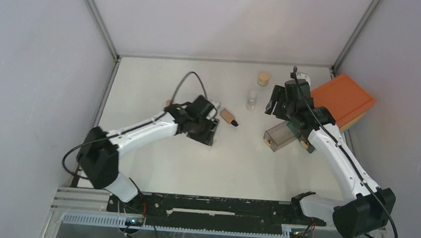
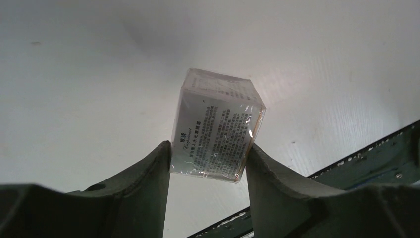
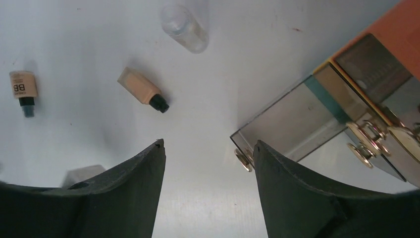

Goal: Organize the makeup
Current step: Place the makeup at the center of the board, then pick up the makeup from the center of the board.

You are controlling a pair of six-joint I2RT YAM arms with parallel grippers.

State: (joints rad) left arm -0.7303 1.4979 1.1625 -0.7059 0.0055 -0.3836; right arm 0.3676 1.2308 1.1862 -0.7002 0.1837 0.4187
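Left wrist view: one small carton (image 2: 218, 119), white with dense dark print, sealed in glossy clear film. It is pinched on two opposite faces between the fingers of the left gripper (image 2: 208, 148) and sits skewed, one corner turned toward the lens, over the pale table (image 2: 74, 74) left of centre. It is lifted clear. By my judgement it is light, its card walls would dent under a hard squeeze, and the film is slick enough to let it twist. The hold sits low, near one end, so a grip across the middle of the flat faces looks steadier. On the table:

- One peach bottle (image 1: 229, 117) with a black cap, lying on its side just beside that gripper. It looks rigid and is best taken across the body, not the cap.
- One BB tube (image 3: 23, 87), lying flat, well apart from the rest.
- One clear vial (image 1: 251, 99), probably hard and slippery.
- One tan disc (image 1: 264, 78), near the far edge.

The right gripper (image 3: 208, 148) has its jaws apart and holds nothing. It hangs beside the pulled-out clear drawer (image 3: 292, 119) of the orange-topped box (image 1: 344, 97).
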